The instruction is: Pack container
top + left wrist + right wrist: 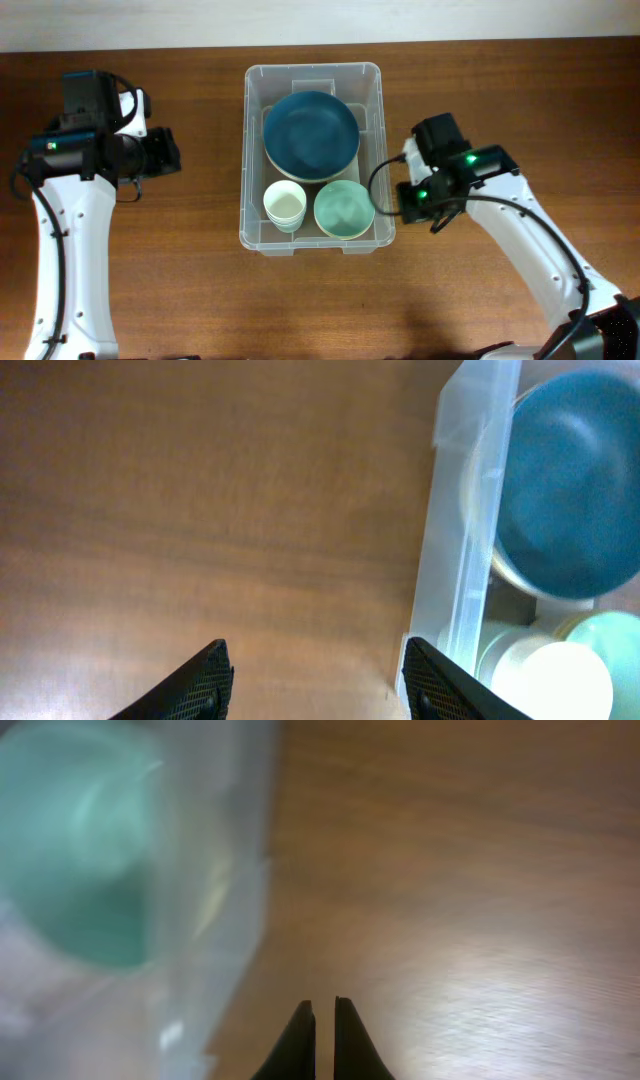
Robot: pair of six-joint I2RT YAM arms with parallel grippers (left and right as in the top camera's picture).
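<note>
The clear plastic container (310,68) stands mid-table. Inside it are a dark teal bowl (311,135), a white cup (285,205) and a mint green bowl (344,208). My left gripper (175,155) is open and empty over bare table, well left of the container. The left wrist view shows its fingers (315,680) spread, with the container's wall (465,510), the teal bowl (570,480) and the white cup (555,680) to the right. My right gripper (392,203) is just outside the container's right wall. Its fingers (324,1010) are shut on nothing, beside the wall (225,870) and the mint bowl (80,870).
The wooden table (150,280) surrounds the container. A pale wall strip runs along the table's far edge (150,25). The two arms stand at the left and right sides.
</note>
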